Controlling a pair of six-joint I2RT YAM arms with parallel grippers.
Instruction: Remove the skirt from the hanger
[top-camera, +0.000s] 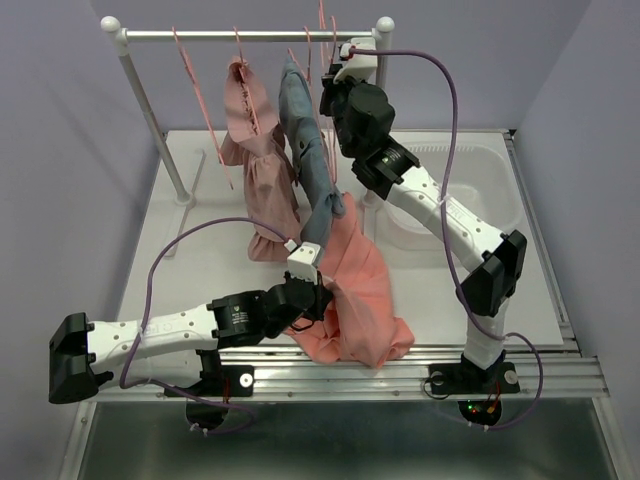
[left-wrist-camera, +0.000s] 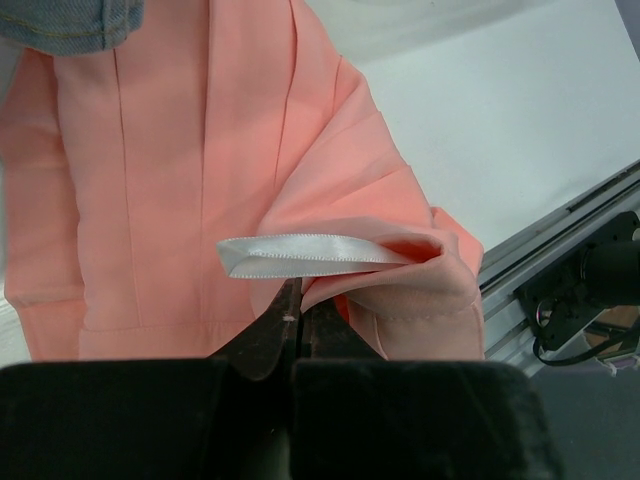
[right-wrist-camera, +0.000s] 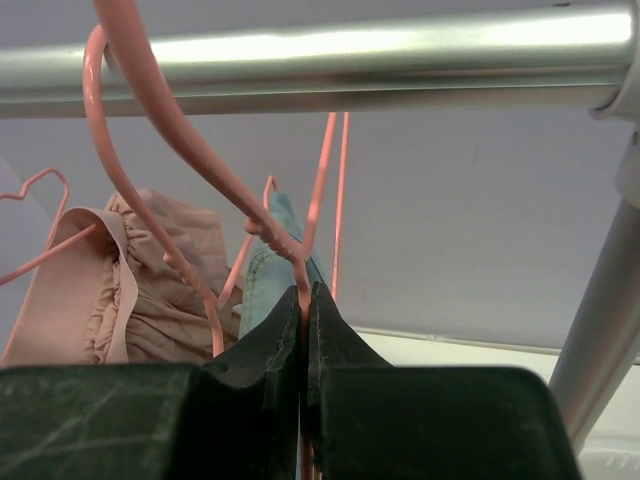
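The left pincer (left-wrist-camera: 297, 308) is closed on a fold of the coral skirt (left-wrist-camera: 170, 180). The right pincer (right-wrist-camera: 303, 300) is closed on a pink hanger (right-wrist-camera: 172, 115), whose lower part is hidden. The skirt (top-camera: 262, 170) lies on the table.

Only my right arm is working at the clothes rail (top-camera: 240, 35), and my left is holding the skirt.
My left gripper (top-camera: 318, 297) is gripping the edge of the coral skirt (top-camera: 362, 300), which is trailing down onto the table (top-camera: 200, 250) below the blue-grey garment (top-camera: 308, 150). My right gripper (top-camera: 330, 92) is sitting up by a pink hanger (top-camera: 326, 45) under the rail, its jaws hiding from this angle. The skirt is lying on the table at my left gripper.
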